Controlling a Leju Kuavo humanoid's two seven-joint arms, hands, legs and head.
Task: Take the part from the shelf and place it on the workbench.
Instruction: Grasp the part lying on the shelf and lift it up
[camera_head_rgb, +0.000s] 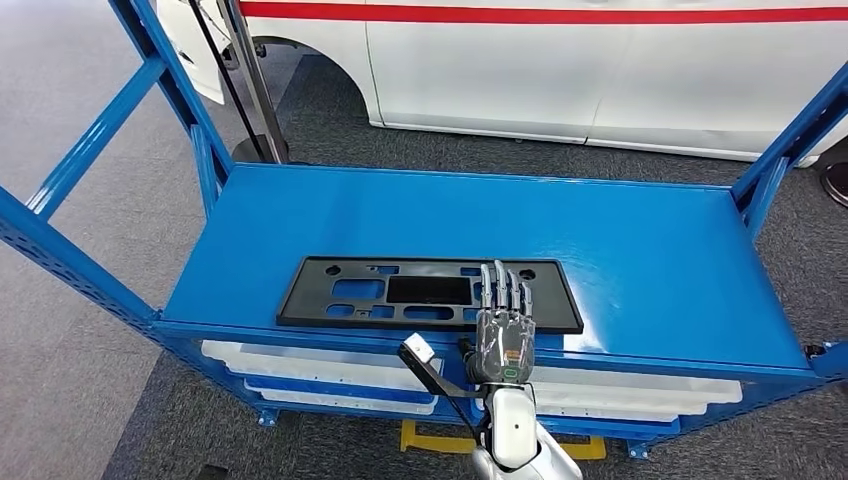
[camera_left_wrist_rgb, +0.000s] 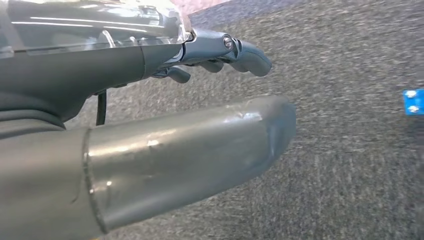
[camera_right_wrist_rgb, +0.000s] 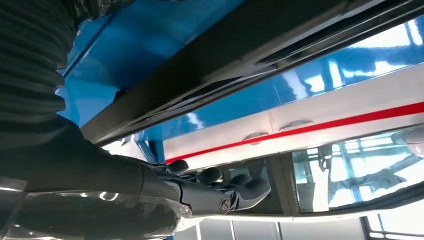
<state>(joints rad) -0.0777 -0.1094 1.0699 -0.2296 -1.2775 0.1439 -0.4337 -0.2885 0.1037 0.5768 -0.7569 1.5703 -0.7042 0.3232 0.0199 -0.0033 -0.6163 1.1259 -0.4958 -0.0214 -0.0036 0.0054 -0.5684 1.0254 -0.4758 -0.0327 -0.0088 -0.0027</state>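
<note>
In the head view, a flat black part (camera_head_rgb: 430, 294) is seen lying on the top deck of a blue shelf (camera_head_rgb: 640, 250), close to the deck's front edge and well forward of the white vehicle (camera_head_rgb: 600, 70) parked behind the shelf. The right hand (camera_head_rgb: 503, 325) is laid over the part's right portion, palm down, with the fingers (camera_head_rgb: 500, 290) stretched straight and close together. Nothing is pinched; whether the fingers touch the part cannot be told. The flat posture is judged to suit sliding the thin plate toward the edge, since it lies too flush to be taken from above. Under the deck, white trays (camera_head_rgb: 330, 365) are stacked on a lower level of the shelf; their contents cannot be made out.

In the left wrist view, the left hand (camera_left_wrist_rgb: 150, 125) is shown over grey carpet (camera_left_wrist_rgb: 350, 175), away from the shelf, of which a blue corner (camera_left_wrist_rgb: 414, 101) is seen at the edge. Its fingers (camera_left_wrist_rgb: 240, 50) are lightly curled and apart from the thumb, with nothing held.

In the right wrist view, the part's dark edge (camera_right_wrist_rgb: 225, 60) is seen against the glossy blue deck, with the vehicle's red stripe (camera_right_wrist_rgb: 325, 127) beyond. The fingertips (camera_right_wrist_rgb: 250, 190) are extended, slightly bent, side by side. The part is judged not yet lifted; no workbench is seen.
</note>
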